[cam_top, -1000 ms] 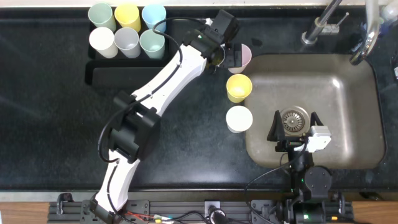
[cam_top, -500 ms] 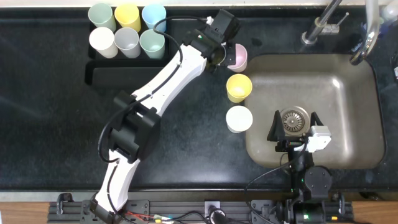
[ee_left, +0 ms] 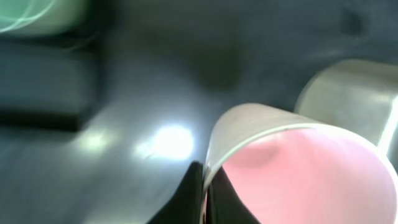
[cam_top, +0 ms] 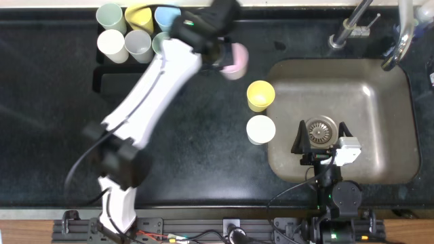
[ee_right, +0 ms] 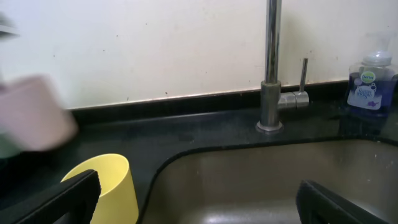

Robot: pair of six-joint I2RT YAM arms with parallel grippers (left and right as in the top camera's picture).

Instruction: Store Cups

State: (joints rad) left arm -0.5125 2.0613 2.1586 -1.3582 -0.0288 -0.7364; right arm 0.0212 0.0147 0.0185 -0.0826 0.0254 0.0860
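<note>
The left tool (cam_top: 226, 53) (ee_left: 204, 198) is pinched down thin on the rim of the pink cup (cam_top: 234, 59) (ee_left: 298, 168). One finger is inside the wall and one outside, with nothing but the cup's thin edge between them. The cup hangs off the tool with its mouth tipped back toward the wrist, so its pink inside shows. It looks to be lifted clear of the bench (cam_top: 203, 149), though the arm is so smeared that I would not swear to it.

To one side of this tool sits the black tray (cam_top: 108, 78) (ee_left: 43, 87), near but not under it. The stored cups (cam_top: 137, 42) stand upright in the tray in two rows, and a green one (ee_left: 31, 15) is the closest to the tool. On the tool's other side, toward the sink (cam_top: 380, 102) (ee_right: 261, 186), the yellow cup (cam_top: 260, 95) (ee_right: 102, 186) stands mouth up on the bench at the basin's edge. The white cup (cam_top: 260, 129) stands just beyond it, farther from the tool. Neither touches the pink cup.

The right tool (cam_top: 319, 129) (ee_right: 198, 183) is held level, well above the sink, with its jaws spread wide and nothing between them. The yellow cup sits ahead of it, just off one finger, and the pink cup is a blur above that. The tap (cam_top: 352, 24) (ee_right: 270, 74) rises straight ahead of it at the back of the bench, and a soap bottle (ee_right: 370, 81) stands off toward the other finger.
</note>
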